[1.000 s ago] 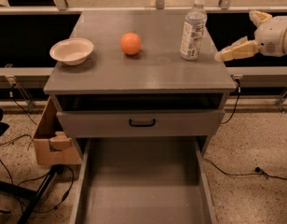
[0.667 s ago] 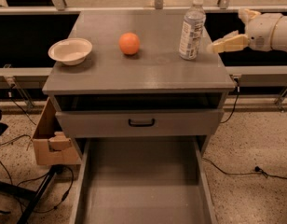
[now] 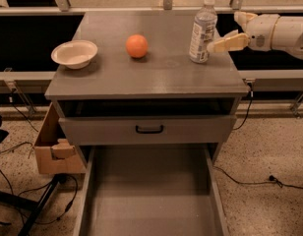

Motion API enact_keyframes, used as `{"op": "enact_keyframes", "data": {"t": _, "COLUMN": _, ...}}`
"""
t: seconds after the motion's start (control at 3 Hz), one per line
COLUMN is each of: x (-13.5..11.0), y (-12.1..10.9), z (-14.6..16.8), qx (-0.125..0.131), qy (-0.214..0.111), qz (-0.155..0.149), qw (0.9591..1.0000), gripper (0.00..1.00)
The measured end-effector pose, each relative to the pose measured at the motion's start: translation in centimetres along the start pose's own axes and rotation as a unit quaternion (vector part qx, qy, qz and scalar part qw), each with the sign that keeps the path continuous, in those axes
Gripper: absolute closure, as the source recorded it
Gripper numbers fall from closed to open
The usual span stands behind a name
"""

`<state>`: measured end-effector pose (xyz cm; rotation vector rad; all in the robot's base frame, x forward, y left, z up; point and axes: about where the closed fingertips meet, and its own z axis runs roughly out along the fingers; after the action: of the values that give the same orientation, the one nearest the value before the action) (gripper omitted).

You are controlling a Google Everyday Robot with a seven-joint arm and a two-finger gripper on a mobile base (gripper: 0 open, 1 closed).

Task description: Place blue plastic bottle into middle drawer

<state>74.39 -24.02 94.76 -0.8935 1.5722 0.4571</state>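
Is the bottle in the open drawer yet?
No, the bottle stands upright on the cabinet top, with the hand beside it, not in the drawer.

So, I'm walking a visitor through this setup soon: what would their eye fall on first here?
Most likely the white arm reaching in from the right, its gripper open just beside the blue plastic bottle, which stands upright at the right rear of the gray cabinet top. Next comes the bright orange near the middle with a white bowl to its left, and the middle drawer pulled far out below.
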Motion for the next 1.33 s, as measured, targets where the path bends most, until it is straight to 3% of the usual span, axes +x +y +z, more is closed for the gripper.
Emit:
{"op": "enact_keyframes", "data": {"t": 0.67, "x": 0.6, "y": -0.8, "z": 4.8, "qx": -0.027, "qy": -0.038, "qz": -0.001, "qw": 0.9989, "gripper": 0.0}}
{"op": "enact_keyframes", "data": {"t": 1.0, "x": 0.7, "y": -1.1, "z": 6.3, "qx": -0.037, "qy": -0.048, "qz": -0.002, "qw": 0.9981, "gripper": 0.18}}
{"op": "enact_keyframes", "data": {"t": 1.33, "x": 0.6, "y": -0.9, "z": 7.0, "qx": -0.056, "qy": -0.057, "qz": 0.011, "qw": 0.9967, "gripper": 0.41}}
